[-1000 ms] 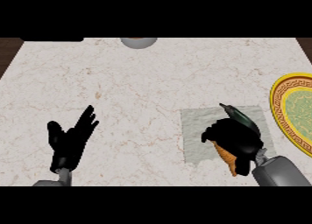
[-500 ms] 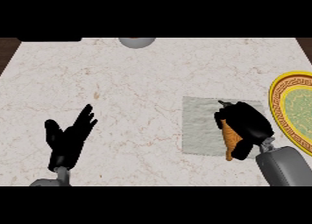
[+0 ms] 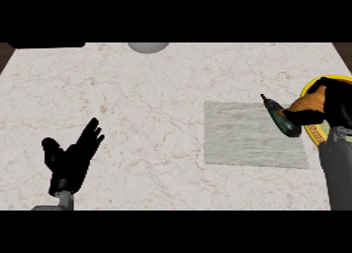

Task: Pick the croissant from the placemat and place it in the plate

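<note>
Right hand (image 3: pixel 338 106) carried croissant (image 3: pixel 304 105) over plate (image 3: pixel 315 132).

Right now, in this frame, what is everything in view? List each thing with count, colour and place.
Counter: one, pale marbled, fills the view.
Placemat: one, grey-green, right of centre, nothing on it.
Plate: one, yellow rim, right edge, mostly hidden by the hand.
Croissant: one, orange-brown, held over the plate.
Grey round object: one, top edge.
Left hand: black, open, resting lower left.
Right hand: black, curled round the croissant.
</note>
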